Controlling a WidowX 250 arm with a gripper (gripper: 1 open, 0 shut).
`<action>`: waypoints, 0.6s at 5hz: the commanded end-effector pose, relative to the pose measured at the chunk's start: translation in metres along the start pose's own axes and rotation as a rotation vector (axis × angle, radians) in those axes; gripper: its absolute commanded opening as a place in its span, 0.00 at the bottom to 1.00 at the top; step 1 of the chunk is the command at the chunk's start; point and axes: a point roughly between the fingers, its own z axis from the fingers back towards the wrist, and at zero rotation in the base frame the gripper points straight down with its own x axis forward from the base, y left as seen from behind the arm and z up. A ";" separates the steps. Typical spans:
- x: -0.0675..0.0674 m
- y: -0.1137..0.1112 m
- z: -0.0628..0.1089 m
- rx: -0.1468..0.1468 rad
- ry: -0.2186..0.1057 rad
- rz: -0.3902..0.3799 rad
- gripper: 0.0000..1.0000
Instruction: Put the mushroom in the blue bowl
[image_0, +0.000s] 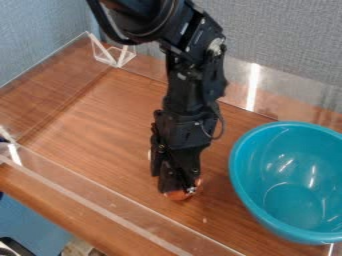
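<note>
My gripper (178, 189) points straight down near the table's front edge, left of the blue bowl (289, 178). It is shut on the mushroom (181, 194); only a sliver of its reddish-brown cap shows below the black fingers, just above the wood. The teal bowl sits at the right, round, deep and with nothing inside it. A small gap separates the gripper from the bowl's left rim.
The wooden table top (94, 110) is ringed by a low clear plastic wall (80, 195) along the front and left. A clear stand (114, 50) sits at the back left. The black arm (187, 70) rises from the gripper toward the back.
</note>
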 end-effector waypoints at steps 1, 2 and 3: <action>0.007 0.007 0.022 0.048 -0.069 0.015 0.00; 0.007 0.007 0.025 0.055 -0.067 0.008 0.00; 0.007 0.007 0.027 0.062 -0.067 -0.001 0.00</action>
